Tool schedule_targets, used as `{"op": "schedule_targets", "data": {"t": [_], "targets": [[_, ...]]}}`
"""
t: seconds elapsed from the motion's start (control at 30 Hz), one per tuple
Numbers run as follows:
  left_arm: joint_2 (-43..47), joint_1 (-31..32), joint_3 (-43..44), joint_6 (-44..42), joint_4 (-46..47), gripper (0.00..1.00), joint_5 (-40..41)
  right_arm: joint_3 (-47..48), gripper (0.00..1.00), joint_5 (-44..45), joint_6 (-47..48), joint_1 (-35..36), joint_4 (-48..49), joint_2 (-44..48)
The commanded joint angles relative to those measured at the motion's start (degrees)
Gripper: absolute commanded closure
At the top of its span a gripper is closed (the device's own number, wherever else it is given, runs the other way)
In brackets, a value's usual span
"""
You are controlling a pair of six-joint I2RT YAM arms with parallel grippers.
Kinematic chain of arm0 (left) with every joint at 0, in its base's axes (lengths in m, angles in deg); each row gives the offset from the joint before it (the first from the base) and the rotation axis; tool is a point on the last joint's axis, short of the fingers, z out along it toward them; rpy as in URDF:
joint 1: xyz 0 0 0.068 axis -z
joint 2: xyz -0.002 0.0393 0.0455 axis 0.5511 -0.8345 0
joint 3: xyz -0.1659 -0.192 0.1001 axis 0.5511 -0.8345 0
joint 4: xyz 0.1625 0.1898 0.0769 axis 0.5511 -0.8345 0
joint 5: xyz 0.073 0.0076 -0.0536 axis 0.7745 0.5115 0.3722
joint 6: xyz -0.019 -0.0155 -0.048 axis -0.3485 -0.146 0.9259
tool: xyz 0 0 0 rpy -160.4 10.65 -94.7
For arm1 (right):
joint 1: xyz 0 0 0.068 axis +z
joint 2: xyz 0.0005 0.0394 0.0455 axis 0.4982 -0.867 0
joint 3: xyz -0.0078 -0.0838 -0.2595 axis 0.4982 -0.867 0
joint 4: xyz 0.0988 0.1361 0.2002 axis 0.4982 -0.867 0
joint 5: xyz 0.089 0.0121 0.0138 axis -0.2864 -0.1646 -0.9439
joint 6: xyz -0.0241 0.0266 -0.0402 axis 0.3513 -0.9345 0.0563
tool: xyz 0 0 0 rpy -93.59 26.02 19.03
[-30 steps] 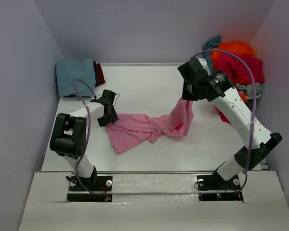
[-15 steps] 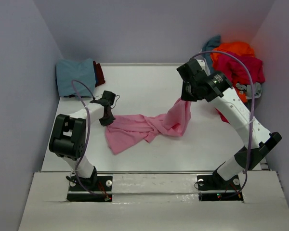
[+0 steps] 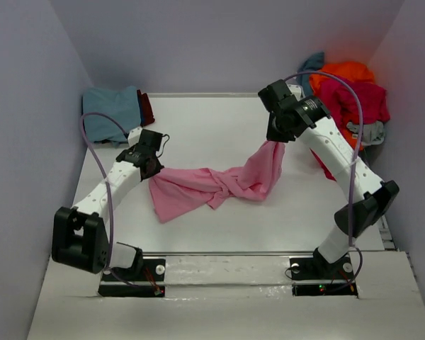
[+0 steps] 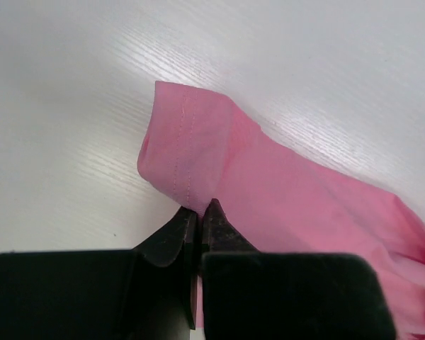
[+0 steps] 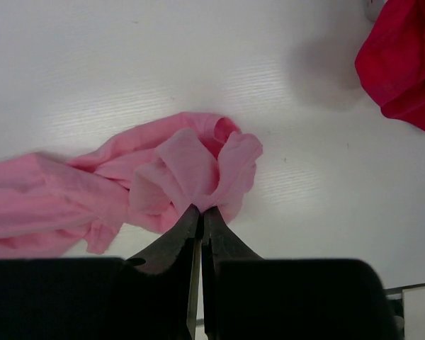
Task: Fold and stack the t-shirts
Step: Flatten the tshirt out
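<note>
Two end effectors pinch one light pink t-shirt (image 3: 212,185) at opposite ends. The left end effector (image 4: 200,210) is clamped on a stitched hem at the shirt's left end, raised a little above the white counter (image 3: 219,120). The right end effector (image 5: 201,212) is clamped on a bunched fold at the other end, raised well off the surface. Between them the shirt lies twisted like a rope across the middle of the counter. To spread it well, the arms would probably need to lift and draw apart together so the twist drops out, then lay the cloth flat. The thin hem grip looks likely to slip under a hard pull. A folded teal-blue t-shirt (image 3: 110,112) sits at the far left corner. A heap of unfolded t-shirts (image 3: 347,88), orange and crimson among them, fills the far right corner.
</note>
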Motion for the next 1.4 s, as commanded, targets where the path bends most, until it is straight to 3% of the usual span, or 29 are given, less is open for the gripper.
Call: {"op": "schedule_targets", "data": {"t": [0.0, 0.33, 0.6, 1.0, 1.23, 1.37], "targets": [[7.2, 0.8, 2.4, -0.1, -3.4, 0.94, 5.6, 4.8, 0.93, 2.3, -1.7, -4.5, 0.0, -3.1], [20.3, 0.8, 3.2, -1.9, -5.0, 0.95, 9.1, 16.8, 0.93, 3.0, 0.6, -7.9, -1.1, -2.8], [28.9, 0.8, 3.7, -3.4, -7.2, 0.94, 12.0, 12.2, 0.93, 3.7, -0.6, -7.9, -0.1, 5.5], [43.2, 1.9, 4.2, -4.0, -6.7, 0.94, 14.9, -4.1, 0.93, 3.9, -2.3, -7.9, 6.6, 24.4], [46.8, 2.4, 4.0, -6.4, -3.0, 0.94, 19.5, -9.2, 0.93, 6.9, -2.1, -7.9, 14.5, 29.5], [44.8, 2.4, 2.5, -8.4, 1.3, 0.94, 20.8, -9.9, 0.93, 6.5, -0.9, -7.9, 14.2, 26.4]]}}
